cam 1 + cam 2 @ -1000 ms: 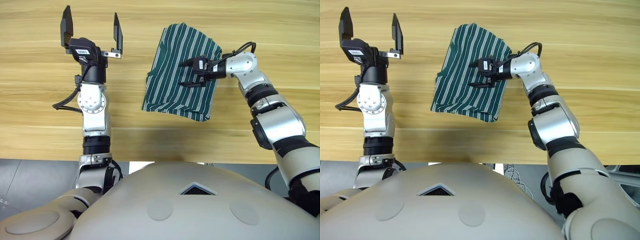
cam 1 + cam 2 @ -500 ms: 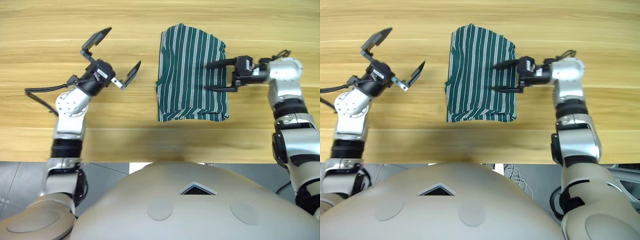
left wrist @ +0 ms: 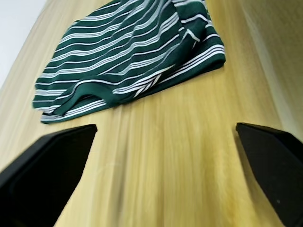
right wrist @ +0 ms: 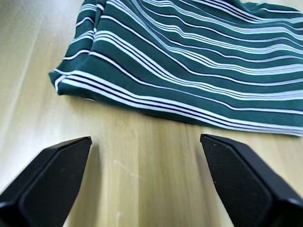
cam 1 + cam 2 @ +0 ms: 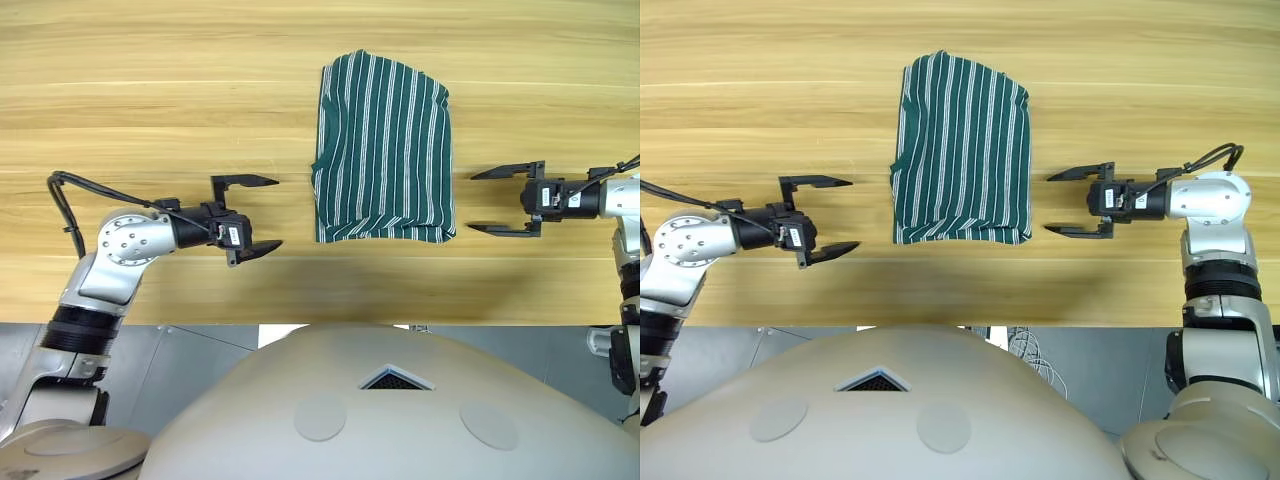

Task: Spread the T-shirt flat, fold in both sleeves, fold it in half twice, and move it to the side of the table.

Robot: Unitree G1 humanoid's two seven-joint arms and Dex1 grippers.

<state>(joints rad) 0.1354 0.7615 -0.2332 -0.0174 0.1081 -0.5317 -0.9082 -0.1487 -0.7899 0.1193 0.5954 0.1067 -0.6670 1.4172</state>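
While the shirt (image 5: 383, 150) lies folded at upper centre, more folding seems left before moving it aside; my left end effector (image 5: 278, 212) and right end effector (image 5: 472, 202) gape empty.

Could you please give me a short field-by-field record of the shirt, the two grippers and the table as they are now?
T-shirt: green with white stripes, folded into a rectangle, lying mid-table
left gripper: open, empty, left of the T-shirt, not touching
right gripper: open, empty, right of the T-shirt, not touching
table: light wood
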